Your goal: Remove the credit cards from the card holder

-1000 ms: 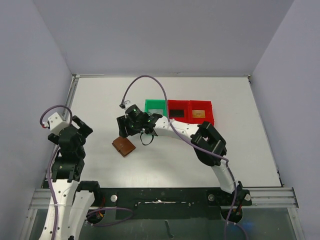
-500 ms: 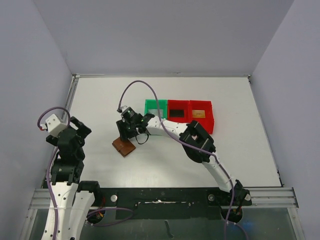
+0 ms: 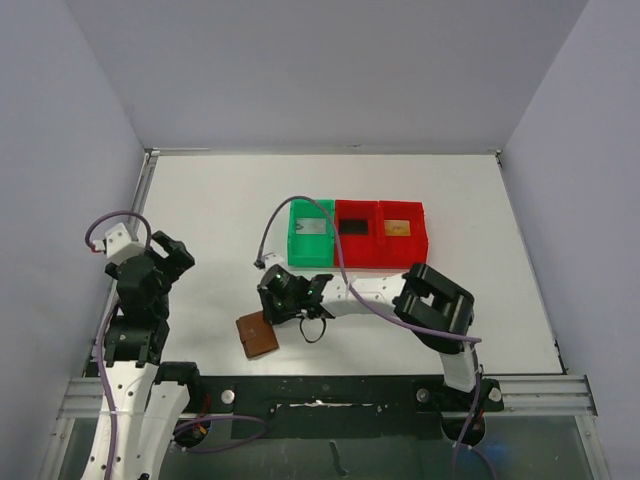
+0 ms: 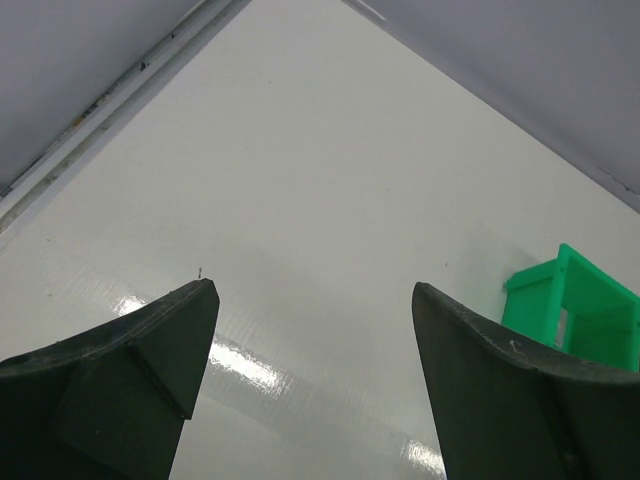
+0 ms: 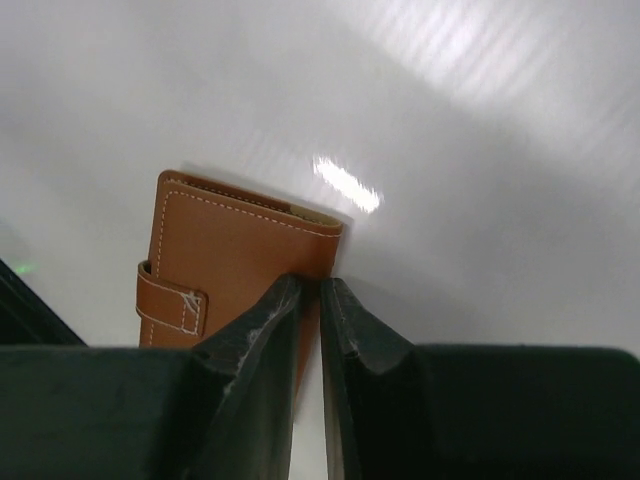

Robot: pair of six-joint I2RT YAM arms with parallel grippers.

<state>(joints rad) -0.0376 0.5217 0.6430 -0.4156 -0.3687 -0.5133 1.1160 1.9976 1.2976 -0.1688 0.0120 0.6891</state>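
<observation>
card holder (image 3: pixel 257 335) lies shut near the front edge of the table (image 3: pixel 200 210). our right pincer (image 5: pixel 312 285) is nearly closed, pinching its edge. we should grip tight and move slowly.

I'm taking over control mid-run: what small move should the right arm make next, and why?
Probably keep the right gripper tight and move the card holder slowly: the jaws pinch the closed holder's edge, while the grey card lies in the green tray, and the black card and golden card in the red trays.
</observation>
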